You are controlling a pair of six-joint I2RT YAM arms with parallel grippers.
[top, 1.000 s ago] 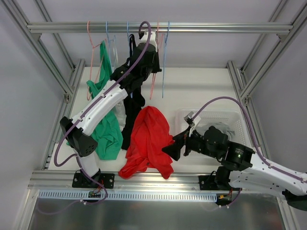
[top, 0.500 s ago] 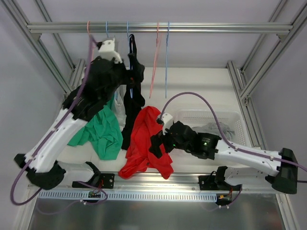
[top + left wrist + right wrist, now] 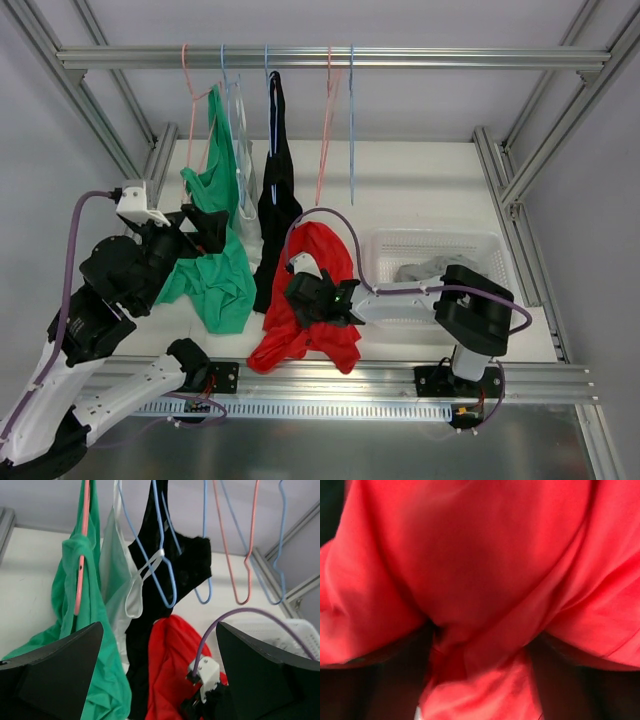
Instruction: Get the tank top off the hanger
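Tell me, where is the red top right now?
In the top view, the red top lies heaped on the table near the front edge, between the hanging black top and the white basket, with the right end effector on it.

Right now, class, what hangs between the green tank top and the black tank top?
A whitish tank top on a blue hanger, beside the green tank top and the black tank top; clearest in the left wrist view.

**What hangs, what lies**

Five hangers (image 3: 350, 130) hang from the rail (image 3: 450, 57) at 12 o'clock; the three leftmost carry tank tops (image 3: 275, 200). A garment (image 3: 322, 255) lies on the table (image 3: 420, 190) at 6 o'clock, under the right gripper (image 3: 298, 300). The basket (image 3: 440, 237) at 3 o'clock holds cloth (image 3: 425, 270).
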